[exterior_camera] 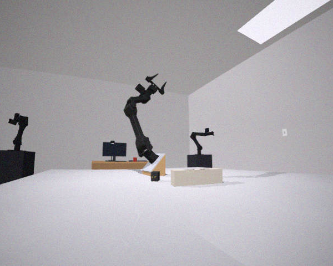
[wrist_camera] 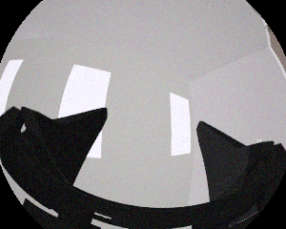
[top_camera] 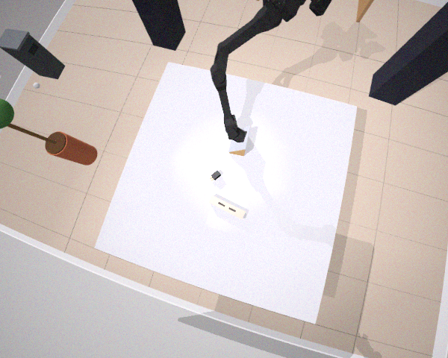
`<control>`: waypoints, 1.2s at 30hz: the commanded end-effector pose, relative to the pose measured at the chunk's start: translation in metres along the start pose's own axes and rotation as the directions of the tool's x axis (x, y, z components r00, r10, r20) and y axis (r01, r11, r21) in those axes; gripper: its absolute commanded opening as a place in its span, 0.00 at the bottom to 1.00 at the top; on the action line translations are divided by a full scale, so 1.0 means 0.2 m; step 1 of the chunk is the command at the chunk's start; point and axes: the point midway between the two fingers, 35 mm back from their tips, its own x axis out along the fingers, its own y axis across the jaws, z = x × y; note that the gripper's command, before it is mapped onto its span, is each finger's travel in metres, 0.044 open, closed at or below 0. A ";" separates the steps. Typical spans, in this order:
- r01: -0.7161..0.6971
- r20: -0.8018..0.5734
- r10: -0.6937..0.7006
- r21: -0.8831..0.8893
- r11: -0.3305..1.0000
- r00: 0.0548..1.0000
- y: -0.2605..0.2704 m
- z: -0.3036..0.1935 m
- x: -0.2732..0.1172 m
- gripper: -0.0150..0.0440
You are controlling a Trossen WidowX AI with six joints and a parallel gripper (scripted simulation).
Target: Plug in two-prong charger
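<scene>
The black charger [top_camera: 216, 175] [exterior_camera: 155, 176] lies on the white table top, its two brass prongs facing the exterior camera. The cream power strip [top_camera: 240, 212] [exterior_camera: 196, 177] stands close beside it, apart from it, with two dark outlets on its top face. My gripper [exterior_camera: 162, 78] [wrist_camera: 153, 118] is open and empty, raised high above the table and tilted upward. The wrist view shows only walls, ceiling and bright panels between the fingers, with neither charger nor strip. In the top view the gripper's fingers are partly cut off at the top edge.
The arm stands on a wooden wedge base [top_camera: 237, 152] [exterior_camera: 160, 167] with a white slanted face, behind the charger. The white table top [top_camera: 158, 231] [exterior_camera: 103, 217] carries these things. Two more arms on dark pedestals [exterior_camera: 13, 167] [exterior_camera: 199, 160] and a desk with a monitor [exterior_camera: 114, 149] stand farther back.
</scene>
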 end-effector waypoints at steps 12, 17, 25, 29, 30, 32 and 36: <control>0.046 0.106 -0.023 -0.221 0.974 0.994 -0.07 0.30 0.35 1.00; 0.060 0.127 -0.028 -0.257 0.964 0.992 -0.09 0.40 0.43 1.00; 0.122 0.187 -0.056 -0.357 0.926 0.981 -0.14 0.60 0.59 1.00; 0.159 0.219 -0.074 -0.402 0.902 0.973 -0.17 0.71 0.66 1.00; 0.170 0.229 -0.078 -0.414 0.895 0.970 -0.17 0.74 0.68 1.00; 0.192 0.250 -0.087 -0.436 0.879 0.964 -0.19 0.80 0.71 1.00; 0.240 0.292 -0.105 -0.477 0.846 0.951 -0.21 0.93 0.78 1.00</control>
